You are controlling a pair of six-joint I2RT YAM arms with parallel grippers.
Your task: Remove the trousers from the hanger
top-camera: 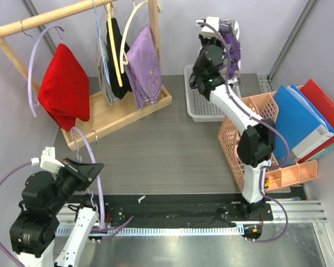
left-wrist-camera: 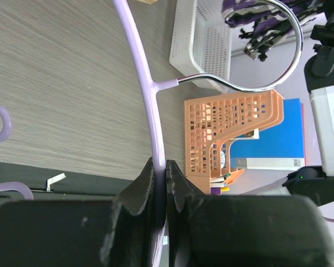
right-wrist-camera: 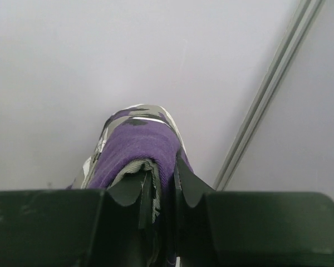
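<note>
Cloth this soft and light hangs limp, so we pinch a thick fold of the camouflage trousers (right-wrist-camera: 136, 147) in our right tool (right-wrist-camera: 162, 192) at one o'clock over the white basket (top-camera: 196, 105), our left tool (left-wrist-camera: 166, 178) clamps the lilac hanger (left-wrist-camera: 151, 105) at seven, and the lilac trousers (top-camera: 145, 64) hang at eleven, while the arm hides how much camouflage cloth trails below our grip.

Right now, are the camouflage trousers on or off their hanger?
Off. The right fingers pinch the camouflage trousers near the white basket; the left fingers clamp a bare lilac hanger.

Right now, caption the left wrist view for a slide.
Left end effector shut on a bare lilac hanger, orange basket beyond.
</note>
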